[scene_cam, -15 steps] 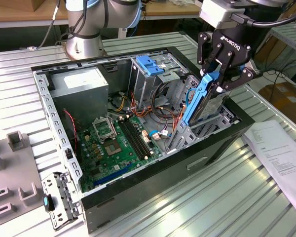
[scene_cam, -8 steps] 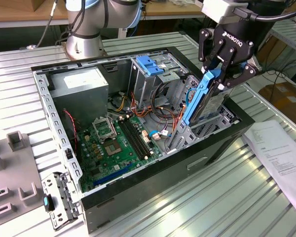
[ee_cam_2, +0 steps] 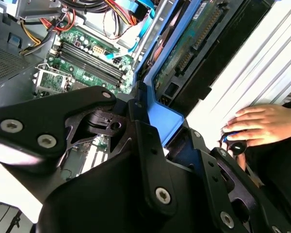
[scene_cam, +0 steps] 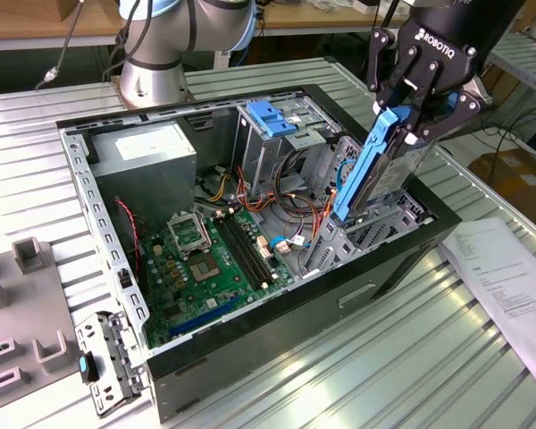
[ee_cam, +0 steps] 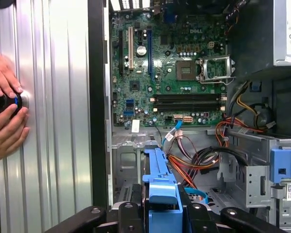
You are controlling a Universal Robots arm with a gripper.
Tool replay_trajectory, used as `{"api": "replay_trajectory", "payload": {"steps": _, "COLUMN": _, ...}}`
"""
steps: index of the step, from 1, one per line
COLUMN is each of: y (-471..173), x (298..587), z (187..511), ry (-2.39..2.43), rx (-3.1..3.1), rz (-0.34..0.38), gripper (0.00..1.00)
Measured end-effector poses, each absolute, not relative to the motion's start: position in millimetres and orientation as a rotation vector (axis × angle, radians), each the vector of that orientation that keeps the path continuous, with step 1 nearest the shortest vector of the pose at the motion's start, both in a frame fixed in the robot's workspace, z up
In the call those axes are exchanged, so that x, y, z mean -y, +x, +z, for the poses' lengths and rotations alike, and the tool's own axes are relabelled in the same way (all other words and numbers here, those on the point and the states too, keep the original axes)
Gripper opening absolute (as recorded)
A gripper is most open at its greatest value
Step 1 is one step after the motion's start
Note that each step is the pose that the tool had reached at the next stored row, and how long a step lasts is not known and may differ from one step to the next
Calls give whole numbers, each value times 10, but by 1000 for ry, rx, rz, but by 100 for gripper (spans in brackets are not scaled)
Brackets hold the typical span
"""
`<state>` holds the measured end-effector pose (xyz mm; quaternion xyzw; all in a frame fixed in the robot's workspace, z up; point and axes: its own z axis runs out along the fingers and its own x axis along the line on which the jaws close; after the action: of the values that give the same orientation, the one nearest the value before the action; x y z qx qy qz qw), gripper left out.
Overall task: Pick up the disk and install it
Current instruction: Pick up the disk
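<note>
We find the case (scene_cam: 250, 353) open on top, so entry from above is free. Inside the case, the motherboard (scene_cam: 210, 268) lies low with clear air over it. Toward the case's far end, the drive cage (scene_cam: 255, 156) and tangled cables (scene_cam: 290, 210) crowd the bay beside the tilted disk (scene_cam: 359, 179). Just outside the case wall, a person's hands (ee_cam: 5, 109) occupy the table.

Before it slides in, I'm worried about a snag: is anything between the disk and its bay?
The hand holds the disk tilted over the bay. Nothing solid shows between them, but the orange and black cables lie close beside the disk's lower end; whether they touch it, I cannot tell.
</note>
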<state>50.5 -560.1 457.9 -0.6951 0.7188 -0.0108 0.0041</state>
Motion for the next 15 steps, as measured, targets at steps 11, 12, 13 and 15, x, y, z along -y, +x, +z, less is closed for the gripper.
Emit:
{"api": "replay_trajectory", "payload": {"steps": 11, "y": 471, "x": 5594, "z": 4578, "ry": -2180, "rx": -2250, "rz": -34, "gripper": 37}}
{"api": "replay_trajectory", "payload": {"steps": 12, "y": 471, "x": 5594, "z": 4578, "ry": -2181, "rx": -2250, "rz": -34, "gripper": 37}}
{"api": "replay_trajectory", "payload": {"steps": 13, "y": 478, "x": 5594, "z": 4578, "ry": -2180, "rx": -2250, "rz": -34, "gripper": 37}}
{"api": "replay_trajectory", "payload": {"steps": 15, "y": 499, "x": 5594, "z": 4578, "ry": -2180, "rx": -2250, "rz": -34, "gripper": 37}}
